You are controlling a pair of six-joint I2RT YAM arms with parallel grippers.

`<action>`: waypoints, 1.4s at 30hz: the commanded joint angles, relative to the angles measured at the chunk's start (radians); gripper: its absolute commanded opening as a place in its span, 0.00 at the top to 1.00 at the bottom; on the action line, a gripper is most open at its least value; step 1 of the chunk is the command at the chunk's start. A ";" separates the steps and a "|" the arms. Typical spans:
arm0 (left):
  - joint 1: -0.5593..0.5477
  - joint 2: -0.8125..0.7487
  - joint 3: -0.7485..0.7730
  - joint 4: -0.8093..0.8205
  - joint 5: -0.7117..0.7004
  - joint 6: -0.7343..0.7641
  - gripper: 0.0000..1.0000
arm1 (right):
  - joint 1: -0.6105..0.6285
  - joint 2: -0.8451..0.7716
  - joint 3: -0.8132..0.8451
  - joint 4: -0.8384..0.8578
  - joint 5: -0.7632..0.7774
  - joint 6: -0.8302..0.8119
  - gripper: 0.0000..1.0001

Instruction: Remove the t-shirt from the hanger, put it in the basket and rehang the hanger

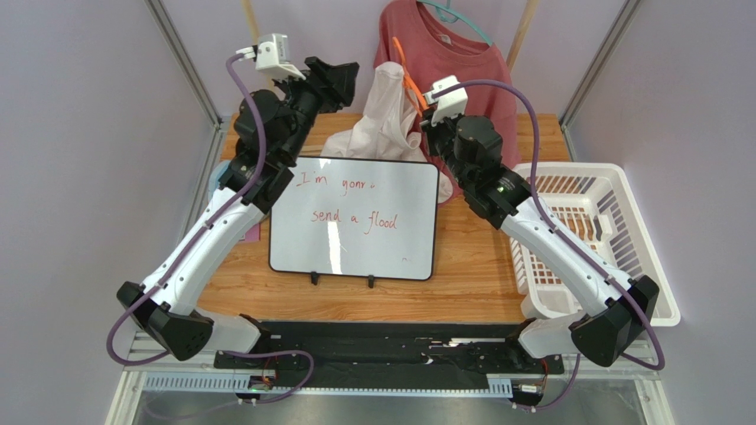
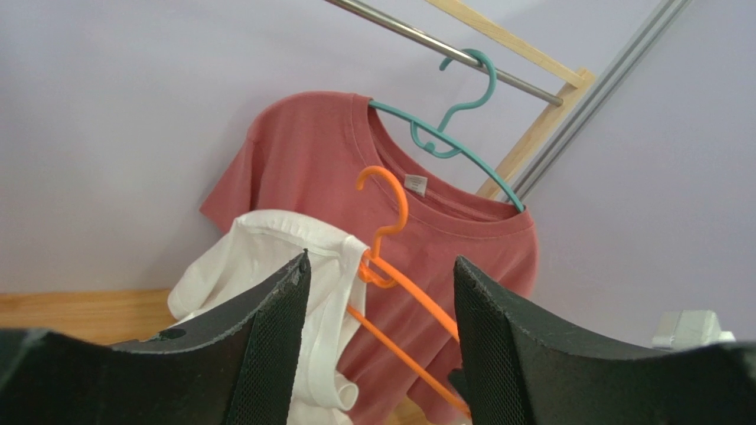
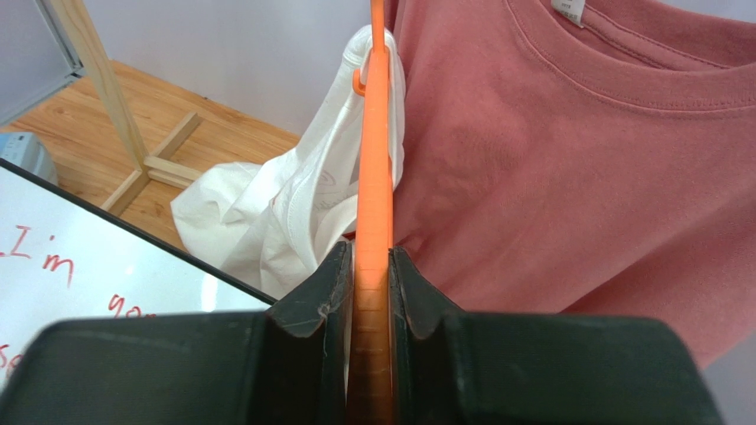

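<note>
A white t-shirt [image 1: 377, 124] hangs bunched from one arm of an orange hanger [image 1: 406, 75], and its lower folds rest on the table behind the whiteboard. My right gripper [image 3: 373, 252] is shut on the orange hanger [image 3: 374, 177], holding it up in front of the red shirt. The white t-shirt [image 3: 284, 204] droops to the left of the hanger. My left gripper [image 2: 381, 258] is open and holds nothing. It points at the white t-shirt [image 2: 266, 257] and the orange hanger [image 2: 399, 266] from a short way off. From above, the left gripper [image 1: 342, 75] is just left of the shirt.
A red t-shirt [image 1: 461, 62] on a teal hanger [image 2: 461, 115] hangs from the rail at the back. A whiteboard [image 1: 355, 217] with red writing stands mid-table. At the right sits a white slatted basket [image 1: 612, 204]. Wooden rack posts [image 3: 98, 80] rise behind.
</note>
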 commanded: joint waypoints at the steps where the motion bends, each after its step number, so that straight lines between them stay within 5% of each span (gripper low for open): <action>1: 0.091 0.049 -0.026 -0.096 0.292 -0.071 0.32 | -0.018 -0.060 -0.012 0.092 -0.054 0.074 1.00; 5: 0.116 0.236 0.135 -0.212 0.601 -0.012 0.19 | -0.017 -0.084 -0.030 0.111 -0.088 0.117 1.00; 9: 0.111 0.428 0.301 -0.286 0.655 0.031 0.14 | -0.017 -0.109 -0.036 0.111 -0.123 0.163 1.00; 17: 0.099 0.511 0.329 -0.269 0.389 0.078 0.16 | -0.017 -0.150 -0.028 0.069 -0.169 0.231 1.00; 23: 0.099 0.470 0.234 -0.223 0.347 0.054 0.28 | -0.017 -0.193 -0.053 0.063 -0.173 0.226 1.00; 37: 0.182 0.537 0.312 -0.372 0.333 -0.055 0.16 | -0.018 -0.291 0.024 -0.089 -0.166 0.313 1.00; 42: 0.203 0.612 0.393 -0.369 0.380 -0.069 0.36 | -0.017 -0.319 0.044 -0.133 -0.189 0.350 1.00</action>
